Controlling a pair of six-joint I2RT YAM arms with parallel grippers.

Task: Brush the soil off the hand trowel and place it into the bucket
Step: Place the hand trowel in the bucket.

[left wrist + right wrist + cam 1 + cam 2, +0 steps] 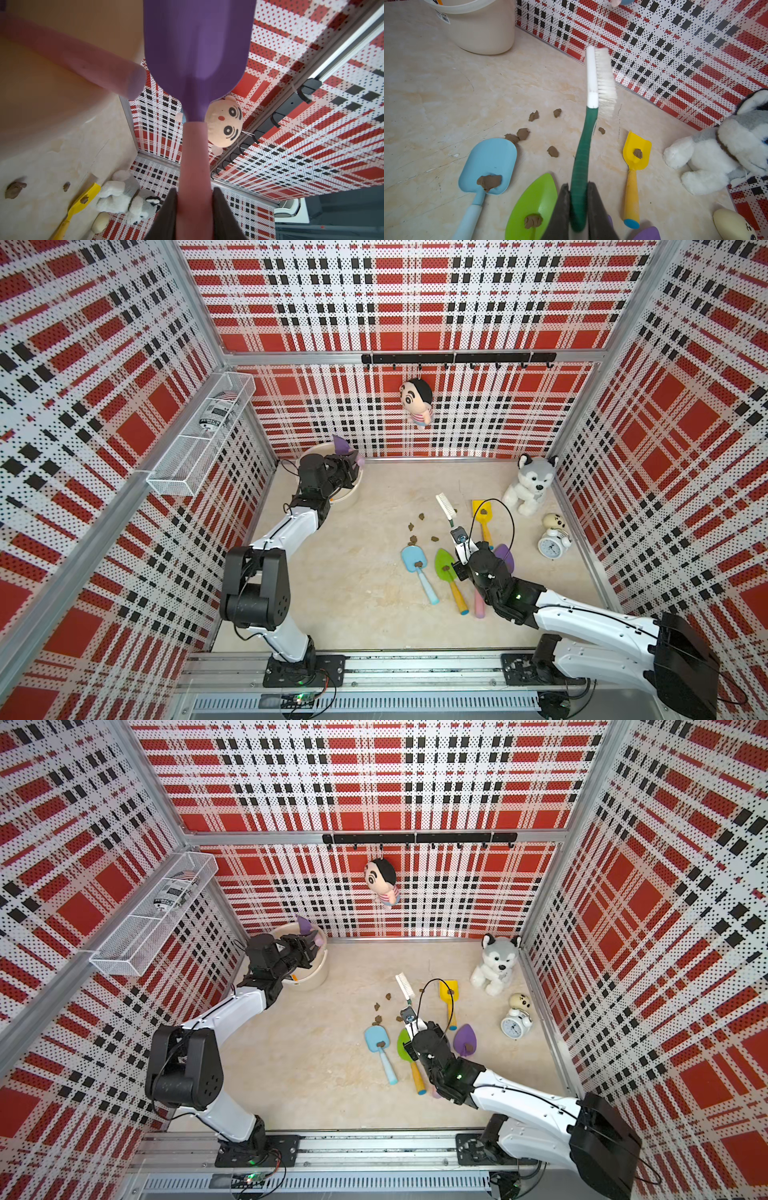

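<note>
My left gripper (194, 188) is shut on the pink handle of a purple hand trowel (197, 41), held over the cream bucket (351, 499), blade (341, 444) up; no soil shows on the blade face in view. A second pink handle (72, 54) lies inside the bucket (31, 87). My right gripper (578, 184) is shut on the green handle of a white-bristled brush (604, 79), above the middle of the table. Below it lie blue (412, 559), green (445, 564), yellow (482, 512) and purple (505, 556) trowels carrying soil, with loose soil lumps (413, 539) beside them.
A plush husky (532, 485), a cream figure (555, 522) and a white alarm clock (552, 545) stand at the right wall. A doll (417, 402) hangs from the black hook rail (457, 358). A wire basket (203, 435) juts from the left wall.
</note>
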